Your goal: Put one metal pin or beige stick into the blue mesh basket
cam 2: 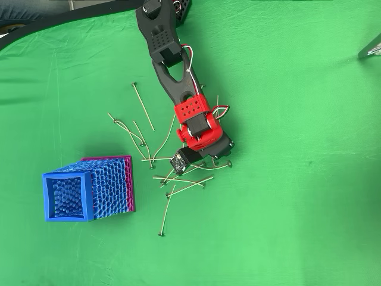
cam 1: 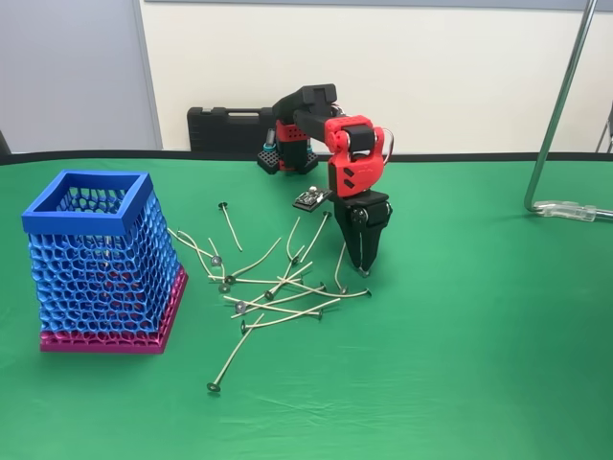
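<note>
- The beige sticks (cam 1: 278,292), thin, curved and dark-headed, are lying scattered on the green cloth (cam 1: 479,364) just right of the blue mesh basket (cam 1: 96,259).
- The gripper (cam 1: 363,268) is pointing down at the pile's right edge; whether it is clenched I cannot tell.
- The picking step appears to be underway; next calls for lifting one stick toward the basket.

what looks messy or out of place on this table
The beige sticks lie scattered and criss-crossed on the green cloth beside the blue mesh basket, which stands upright. The gripper points down at the pile's right edge in the fixed view.
</note>
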Robot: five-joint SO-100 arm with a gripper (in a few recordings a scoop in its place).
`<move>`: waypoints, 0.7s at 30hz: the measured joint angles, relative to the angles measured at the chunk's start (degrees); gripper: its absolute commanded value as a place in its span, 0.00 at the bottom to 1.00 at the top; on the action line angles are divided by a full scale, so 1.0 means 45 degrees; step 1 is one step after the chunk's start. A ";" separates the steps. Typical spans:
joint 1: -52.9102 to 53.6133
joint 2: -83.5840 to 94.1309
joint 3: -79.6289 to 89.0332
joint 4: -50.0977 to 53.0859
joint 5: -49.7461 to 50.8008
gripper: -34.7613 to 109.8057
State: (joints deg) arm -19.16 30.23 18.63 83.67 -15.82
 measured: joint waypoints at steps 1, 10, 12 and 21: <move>0.0000 0.0000 0.0000 0.0000 -0.0078 0.33; 0.0000 -0.0293 -0.0625 0.0000 -0.0762 0.33; 0.0000 -0.0312 -0.0664 0.0000 -0.0918 0.32; -0.0117 -0.0332 -0.0664 0.0000 -0.1738 0.32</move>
State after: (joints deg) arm -19.69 28.74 15.64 83.67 -23.64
